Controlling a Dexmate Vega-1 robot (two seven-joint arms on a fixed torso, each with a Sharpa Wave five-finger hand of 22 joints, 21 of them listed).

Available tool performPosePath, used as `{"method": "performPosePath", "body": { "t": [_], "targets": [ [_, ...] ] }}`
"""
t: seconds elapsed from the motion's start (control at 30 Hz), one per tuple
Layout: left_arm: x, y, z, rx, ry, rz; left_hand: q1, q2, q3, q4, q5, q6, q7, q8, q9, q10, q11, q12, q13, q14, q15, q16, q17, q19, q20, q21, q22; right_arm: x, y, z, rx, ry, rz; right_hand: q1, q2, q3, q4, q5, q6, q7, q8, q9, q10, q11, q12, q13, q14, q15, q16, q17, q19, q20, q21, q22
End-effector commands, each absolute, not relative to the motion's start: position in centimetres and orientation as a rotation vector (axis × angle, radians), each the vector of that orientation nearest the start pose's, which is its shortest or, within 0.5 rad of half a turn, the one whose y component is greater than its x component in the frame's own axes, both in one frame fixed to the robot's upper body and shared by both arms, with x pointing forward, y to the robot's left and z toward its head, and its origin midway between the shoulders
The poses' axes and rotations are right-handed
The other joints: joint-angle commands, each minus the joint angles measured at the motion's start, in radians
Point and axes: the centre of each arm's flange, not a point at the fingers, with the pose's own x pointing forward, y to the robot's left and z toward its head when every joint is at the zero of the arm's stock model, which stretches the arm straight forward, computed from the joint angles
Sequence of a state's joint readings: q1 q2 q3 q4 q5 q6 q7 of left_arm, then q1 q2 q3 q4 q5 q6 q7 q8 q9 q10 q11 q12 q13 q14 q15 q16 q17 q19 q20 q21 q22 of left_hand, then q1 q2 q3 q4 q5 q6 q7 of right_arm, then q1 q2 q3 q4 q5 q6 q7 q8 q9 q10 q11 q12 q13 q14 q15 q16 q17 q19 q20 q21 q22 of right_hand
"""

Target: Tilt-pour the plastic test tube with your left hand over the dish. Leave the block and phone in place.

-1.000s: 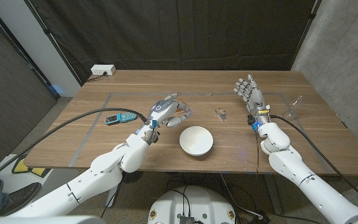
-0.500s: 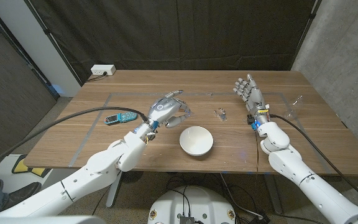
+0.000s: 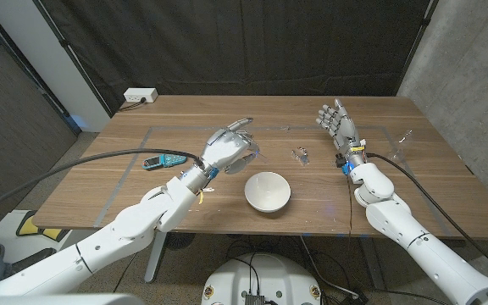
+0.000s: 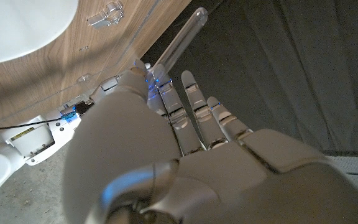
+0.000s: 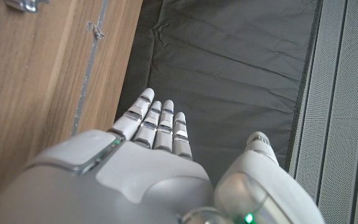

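We hold the test tube pinched in our left robot hand, raised above the tabletop toward its middle, just beside the dish. Carry it over the rim, then tilt slowly. Our right robot hand waits, fingers spread, holding nothing.

No legible text or labels

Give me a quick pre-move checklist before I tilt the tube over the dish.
1. Clear plastic test tube held in left hand: ok.
2. Tube above round white dish: not ok, the hand is beside the dish, toward the robot's left and farther back.
3. Tube contents: cannot tell.
4. Small clear block apart from both hands: ok.
5. Blue phone lying apart from the left hand: ok.
6. Right hand open, holding nothing: ok.
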State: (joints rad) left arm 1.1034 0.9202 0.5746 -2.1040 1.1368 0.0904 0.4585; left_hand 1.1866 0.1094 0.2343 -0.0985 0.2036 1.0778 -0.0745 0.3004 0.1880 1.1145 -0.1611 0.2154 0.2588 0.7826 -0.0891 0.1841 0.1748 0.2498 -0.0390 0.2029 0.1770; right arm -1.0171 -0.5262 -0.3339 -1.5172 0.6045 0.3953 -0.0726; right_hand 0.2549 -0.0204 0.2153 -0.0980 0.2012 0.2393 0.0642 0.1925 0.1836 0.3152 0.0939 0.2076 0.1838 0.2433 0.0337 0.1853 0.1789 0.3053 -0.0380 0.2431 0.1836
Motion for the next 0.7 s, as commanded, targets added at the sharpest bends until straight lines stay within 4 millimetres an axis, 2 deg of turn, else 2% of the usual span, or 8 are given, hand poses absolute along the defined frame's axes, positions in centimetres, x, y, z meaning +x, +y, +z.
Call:
{"method": "performPosePath", "body": {
  "t": [0.03, 0.37, 0.7],
  "targets": [
    [44.79, 13.92, -3.48, 1.831, -1.417, 0.21, 0.004, 0.006, 0.011, 0.013, 0.003, 0.023, 0.009, 0.006, 0.003, 0.04, -0.039, 0.005, 0.006, 0.009, -0.121, 0.0, 0.002, 0.005, -0.072, -0.003, -0.001, 59.79, -26.99, -3.86, 0.081, -0.725, 0.196, 0.009, 0.003, 0.0, -0.006, -0.001, 0.009, 0.003, 0.004, 0.006, 0.01, -0.003, 0.009, 0.003, 0.012, -0.005, 0.007, 0.004, 0.015, -0.002, -0.004, 0.002],
    [44.35, 13.58, -3.1, 1.904, -1.445, 0.181, 0.005, 0.003, 0.012, 0.015, 0.003, 0.022, 0.007, 0.005, 0.002, 0.041, -0.041, 0.005, 0.007, 0.007, -0.122, -0.001, 0.002, 0.005, -0.074, -0.003, -0.001, 60.39, -26.33, -4.3, 0.092, -0.71, 0.217, 0.008, 0.004, -0.001, -0.006, -0.002, 0.011, 0.004, 0.004, 0.006, 0.014, -0.002, 0.01, 0.003, 0.017, -0.002, 0.007, 0.004, 0.019, -0.003, -0.004, 0.003],
    [43.94, 13.52, -2.57, 2.024, -1.473, 0.227, 0.003, 0.003, 0.013, 0.019, 0.004, 0.023, 0.007, 0.005, 0.003, 0.038, -0.043, 0.003, 0.009, 0.004, -0.122, -0.001, 0.002, 0.004, -0.077, -0.004, -0.001, 60.73, -26.26, -4.58, 0.096, -0.698, 0.221, 0.008, 0.005, -0.002, -0.006, -0.002, 0.012, 0.004, 0.005, 0.006, 0.015, -0.002, 0.01, 0.003, 0.018, -0.001, 0.007, 0.005, 0.02, -0.003, -0.007, 0.003]
  ]
}}
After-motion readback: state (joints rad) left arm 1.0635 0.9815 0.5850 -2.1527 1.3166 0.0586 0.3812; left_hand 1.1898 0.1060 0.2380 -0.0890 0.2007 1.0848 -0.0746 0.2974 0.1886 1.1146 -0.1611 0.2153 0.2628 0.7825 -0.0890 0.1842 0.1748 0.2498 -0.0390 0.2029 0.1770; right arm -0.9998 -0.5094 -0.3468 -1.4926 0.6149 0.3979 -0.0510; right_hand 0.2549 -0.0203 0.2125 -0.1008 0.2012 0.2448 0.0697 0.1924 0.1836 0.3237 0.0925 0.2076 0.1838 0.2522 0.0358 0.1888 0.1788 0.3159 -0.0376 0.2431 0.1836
